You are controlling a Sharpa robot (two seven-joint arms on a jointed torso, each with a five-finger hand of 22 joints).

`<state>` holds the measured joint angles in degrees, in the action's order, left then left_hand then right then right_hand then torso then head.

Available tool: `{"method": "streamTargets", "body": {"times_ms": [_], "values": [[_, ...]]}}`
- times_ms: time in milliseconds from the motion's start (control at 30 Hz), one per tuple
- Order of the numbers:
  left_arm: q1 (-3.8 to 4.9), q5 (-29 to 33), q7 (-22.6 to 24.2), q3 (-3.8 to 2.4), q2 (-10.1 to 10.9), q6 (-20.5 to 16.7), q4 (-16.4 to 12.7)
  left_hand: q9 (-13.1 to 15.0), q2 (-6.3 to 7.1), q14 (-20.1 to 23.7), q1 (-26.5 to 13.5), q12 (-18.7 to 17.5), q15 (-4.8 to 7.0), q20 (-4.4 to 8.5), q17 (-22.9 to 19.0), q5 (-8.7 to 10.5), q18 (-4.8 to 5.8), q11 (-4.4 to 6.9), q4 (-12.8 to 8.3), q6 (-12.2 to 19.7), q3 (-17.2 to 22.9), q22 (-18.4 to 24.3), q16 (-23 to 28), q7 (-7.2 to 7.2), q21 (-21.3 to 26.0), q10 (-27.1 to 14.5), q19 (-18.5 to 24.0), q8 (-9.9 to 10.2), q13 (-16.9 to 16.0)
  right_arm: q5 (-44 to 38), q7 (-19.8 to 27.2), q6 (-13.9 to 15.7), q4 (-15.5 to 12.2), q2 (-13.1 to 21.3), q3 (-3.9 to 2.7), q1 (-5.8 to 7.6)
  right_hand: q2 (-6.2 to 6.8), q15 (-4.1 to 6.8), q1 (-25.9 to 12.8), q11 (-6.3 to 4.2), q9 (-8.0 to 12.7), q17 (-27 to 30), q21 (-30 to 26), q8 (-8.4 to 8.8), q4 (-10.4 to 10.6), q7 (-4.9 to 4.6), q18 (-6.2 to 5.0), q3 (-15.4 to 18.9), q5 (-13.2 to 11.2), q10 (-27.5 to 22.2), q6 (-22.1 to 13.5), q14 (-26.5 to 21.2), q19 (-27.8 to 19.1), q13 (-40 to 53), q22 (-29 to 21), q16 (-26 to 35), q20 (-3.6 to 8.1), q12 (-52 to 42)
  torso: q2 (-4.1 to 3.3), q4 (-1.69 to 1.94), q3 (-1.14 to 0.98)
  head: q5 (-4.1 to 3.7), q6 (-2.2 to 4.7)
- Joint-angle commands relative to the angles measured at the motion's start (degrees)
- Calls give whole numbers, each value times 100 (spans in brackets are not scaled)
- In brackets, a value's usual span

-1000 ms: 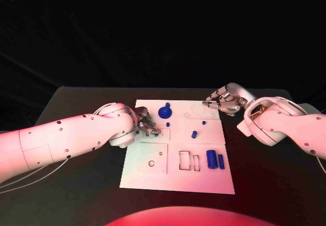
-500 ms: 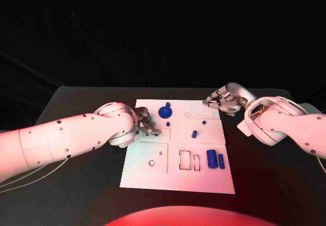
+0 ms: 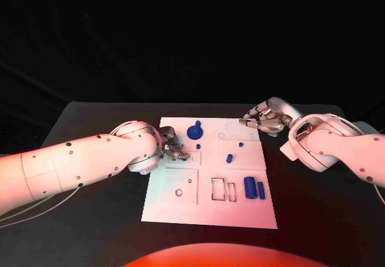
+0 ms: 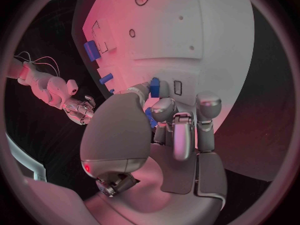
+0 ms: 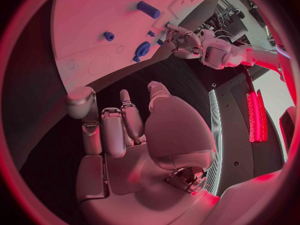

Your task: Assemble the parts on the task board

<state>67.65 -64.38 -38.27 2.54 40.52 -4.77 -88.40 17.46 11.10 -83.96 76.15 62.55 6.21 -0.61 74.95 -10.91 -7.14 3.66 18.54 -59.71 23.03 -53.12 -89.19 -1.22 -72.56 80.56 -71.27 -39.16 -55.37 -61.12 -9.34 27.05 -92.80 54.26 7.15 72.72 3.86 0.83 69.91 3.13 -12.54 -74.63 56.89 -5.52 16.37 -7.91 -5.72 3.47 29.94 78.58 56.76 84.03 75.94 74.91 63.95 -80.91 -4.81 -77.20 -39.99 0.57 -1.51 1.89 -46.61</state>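
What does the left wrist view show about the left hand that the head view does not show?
Left wrist view only: the left hand pinches a small blue part at its fingertips over the task board. Both: a blue cylinder lying near the board's near edge. Both: the right hand beyond the board's far corner, holding nothing.

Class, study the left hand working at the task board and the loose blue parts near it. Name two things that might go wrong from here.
1. The left hand pinches a small blue part at its fingertips over the task board; so slight a hold might slip or seat it crooked.
2. The blue gear and small blue peg lie close beside that hand, so a sideways move might knock them.
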Motion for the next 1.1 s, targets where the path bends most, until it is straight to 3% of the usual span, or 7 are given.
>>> {"method": "streamTargets", "body": {"times_ms": [33, 367, 1100], "values": [[-22, -4, -63, 19, -7, 165, -14, 9, -15, -576, -88, 34, 16, -3, 1392, -27, 17, 14, -484, -97, 409, -18, -31, 134, -33, 64, -58, -42, -16, -30, 53, -8, -2, -2, 0, -4, -55, 46, 11, -15, -8, -7, -29, -24, 3, 21, -114, 45, 27, -2, 29, 260, 35, 119, -4, 29, 2, -18, 1, 2, 1, 2, 4], [-21, 7, -76, 18, -31, 145, -6, -40, -42, -579, -436, 66, 37, 28, 1407, -37, 27, 35, -210, -143, -87, -81, -38, 160, -67, 78, -90, -76, -46, -26, 54, 2, -2, -4, 0, -4, -55, 46, 11, -15, -8, -7, -29, -24, 3, 21, -114, 45, 27, -2, 29, 260, 35, 119, -4, 29, 2, -18, 2, -4, -2, 5, -11], [-20, -1, -101, 15, -55, 114, 7, -116, -99, -584, -724, 88, 40, 42, 1426, -47, 32, 40, -178, -195, -535, -115, -47, 167, -83, 88, -105, -61, -67, -25, 56, 0, 6, -11, 0, -5, -55, 46, 10, -14, -8, 3, -37, -24, 3, 21, -116, 48, 27, -10, 28, 258, 33, 109, -9, 36, 2, -10, 3, -5, -3, 0, -20]]}}
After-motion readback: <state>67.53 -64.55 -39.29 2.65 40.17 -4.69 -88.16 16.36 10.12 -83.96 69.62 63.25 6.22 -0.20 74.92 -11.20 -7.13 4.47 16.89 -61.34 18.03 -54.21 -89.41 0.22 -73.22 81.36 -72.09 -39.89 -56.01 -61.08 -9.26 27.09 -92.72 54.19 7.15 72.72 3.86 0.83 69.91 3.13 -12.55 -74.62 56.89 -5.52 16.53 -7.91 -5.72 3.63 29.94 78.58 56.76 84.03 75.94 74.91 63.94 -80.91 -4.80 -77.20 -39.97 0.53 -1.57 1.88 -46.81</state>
